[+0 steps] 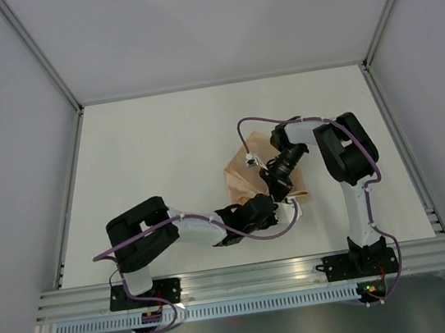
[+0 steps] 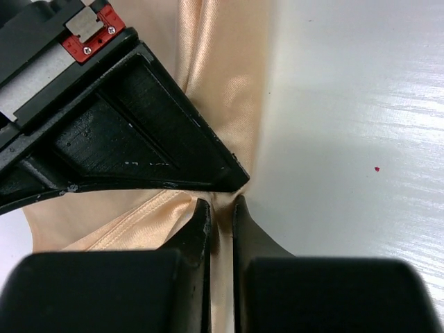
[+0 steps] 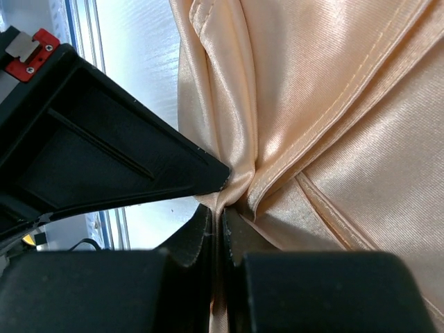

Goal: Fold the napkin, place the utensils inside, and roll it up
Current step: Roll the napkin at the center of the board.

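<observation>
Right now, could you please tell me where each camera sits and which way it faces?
Top external: above and behind the bases, facing down on the table; the left arm and right arm show.
Left wrist: on that wrist, facing along the left pincer, shut on the napkin.
Right wrist: likewise, along the right pincer, shut on the napkin.
Shared: both wrist views show the napkin and the other pincer.

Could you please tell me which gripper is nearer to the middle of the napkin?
Neither. Both grippers pinch the napkin at its near edge, with the table showing beside it.
</observation>
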Robot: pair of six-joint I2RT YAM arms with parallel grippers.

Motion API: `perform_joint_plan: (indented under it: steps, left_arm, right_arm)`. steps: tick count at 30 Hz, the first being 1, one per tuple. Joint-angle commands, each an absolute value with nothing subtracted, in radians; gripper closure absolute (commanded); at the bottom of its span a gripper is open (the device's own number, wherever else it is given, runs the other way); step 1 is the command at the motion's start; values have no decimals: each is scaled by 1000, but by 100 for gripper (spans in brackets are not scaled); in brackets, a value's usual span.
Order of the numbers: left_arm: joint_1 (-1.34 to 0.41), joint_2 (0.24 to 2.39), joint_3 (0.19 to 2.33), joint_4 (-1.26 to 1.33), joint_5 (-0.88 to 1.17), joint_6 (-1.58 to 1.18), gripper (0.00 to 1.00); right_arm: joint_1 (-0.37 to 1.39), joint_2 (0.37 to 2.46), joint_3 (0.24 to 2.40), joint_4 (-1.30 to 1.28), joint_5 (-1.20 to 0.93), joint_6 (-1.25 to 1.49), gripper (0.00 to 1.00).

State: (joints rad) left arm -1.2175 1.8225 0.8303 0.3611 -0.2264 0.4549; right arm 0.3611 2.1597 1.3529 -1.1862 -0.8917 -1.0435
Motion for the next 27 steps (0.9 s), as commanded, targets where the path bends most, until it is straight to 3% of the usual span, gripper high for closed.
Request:
perform_joint_plan:
  steps: [1, 7, 10, 21, 27]
  left_arm:
    - [-1216, 1855, 877, 288, -170, 411, 98]
    - [-1204, 1853, 888, 232, -112, 367, 98]
    - [-1195, 1845, 893, 212, -86, 351, 98]
    - [-1132, 1813, 896, 166, 47, 255, 98]
    - [-1056, 1793, 876, 161, 204, 158, 98]
  right_arm:
    - [360, 2178, 1364, -1108, -851, -1072, 86]
    - [339, 2111, 1365, -1106, -873, -1052, 54]
    - [311, 2060, 1365, -1083, -884, -1026, 45]
    - [126, 1840, 1284, -804, -906, -776, 41]
    - [6, 1685, 1191, -735, -931, -799, 42]
